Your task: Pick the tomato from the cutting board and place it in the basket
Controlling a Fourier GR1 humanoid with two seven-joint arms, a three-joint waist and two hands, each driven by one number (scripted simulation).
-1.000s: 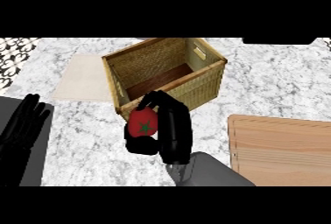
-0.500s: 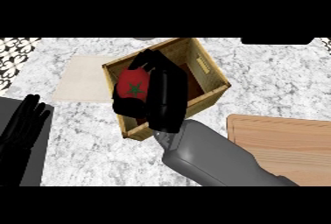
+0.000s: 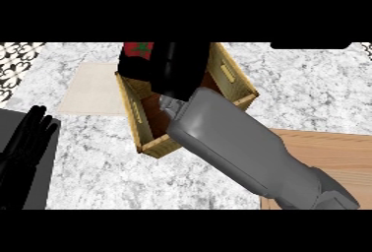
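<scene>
Left hand [image 3: 25,147] resting at left edge, black fingers straight, holding nothing. Pale flat mat [image 3: 87,88] on speckled marble counter [image 3: 94,167].

Tomato [image 3: 138,49], red with green top, sits in right hand [image 3: 170,64], fingers curled round it, above far end of basket [image 3: 156,142]. Basket woven, boxy, tilted walls.

Risk, my guess: round tomato released near rim, bounces out.

Smooth wooden cutting board [image 3: 341,152] at right.

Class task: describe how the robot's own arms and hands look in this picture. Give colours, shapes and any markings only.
The right forearm is a smooth, plain grey casing, thick and rounded, narrowing at the wrist. It ends in a black right hand with slim fingers and a thumb. The left hand, at the view's left edge, is the same black, with long thin fingers. No cables, markings or sleeves show.
</scene>
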